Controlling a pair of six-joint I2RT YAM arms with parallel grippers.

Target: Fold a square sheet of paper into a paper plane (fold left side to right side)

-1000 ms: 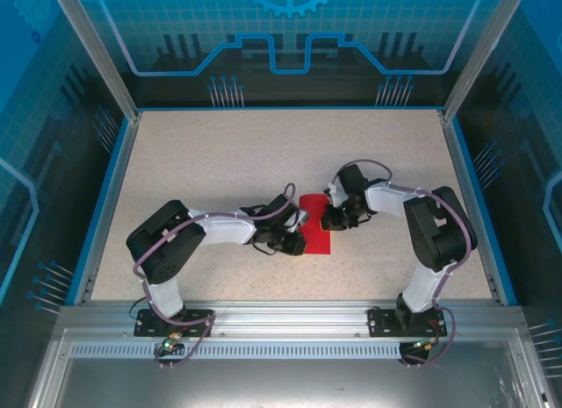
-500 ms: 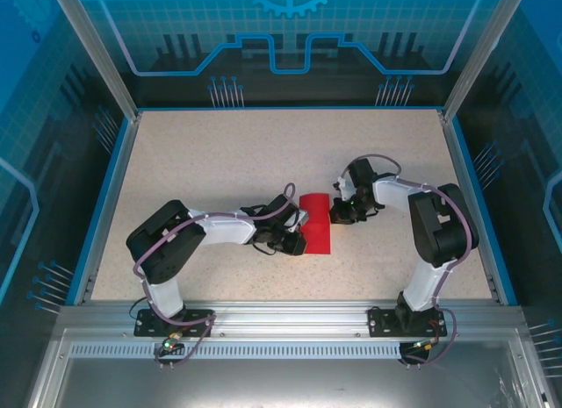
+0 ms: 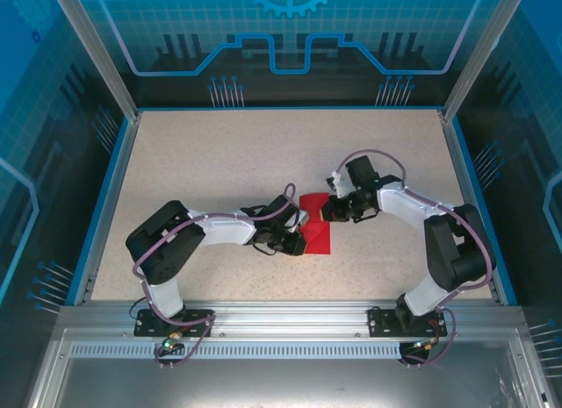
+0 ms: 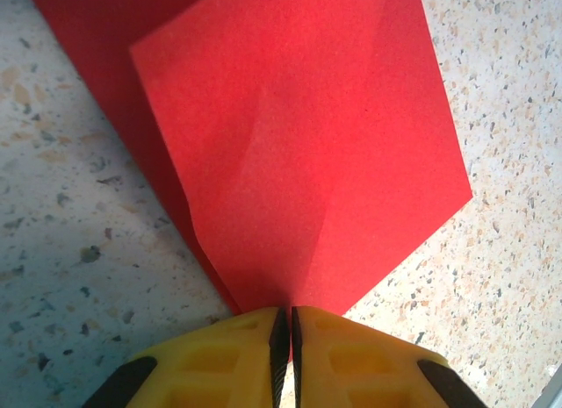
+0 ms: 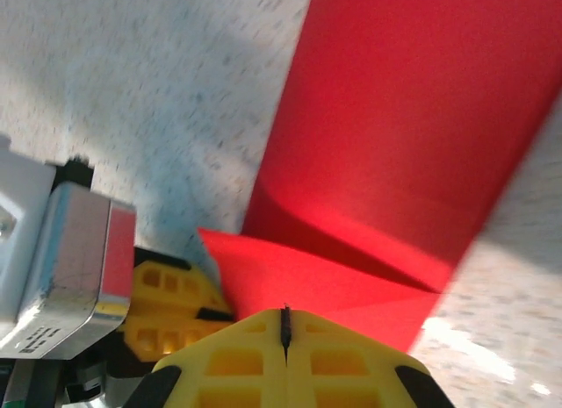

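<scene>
The square sheet of paper [image 3: 318,239] lies mid-table, bright red, folded over into a narrow strip with a loose upper layer [image 4: 307,145]. My left gripper [image 3: 299,236] sits at the strip's left near corner. Its yellow fingers are slightly open at that corner [image 4: 285,313]. My right gripper [image 3: 328,211] is over the strip's right edge, near its middle, shut, with its tips [image 5: 284,313] against a raised red flap [image 5: 316,276]. No paper is visible between the right jaws. Past that flap the rest of the sheet [image 5: 413,118] lies flat. The left gripper's fingers [image 5: 171,303] appear beside the flap.
Speckled beige tabletop [image 3: 211,162] runs all around the paper. A blue rim [image 3: 104,206] and metal corner posts bound it. Both forearms reach inward from the near edge, and the right elbow [image 3: 452,241] stands near the right rim.
The right gripper drew back from the paper's right edge, then rose and came left over that edge, where a flap now stands up. Its elbow swung right. The left gripper stayed put.
</scene>
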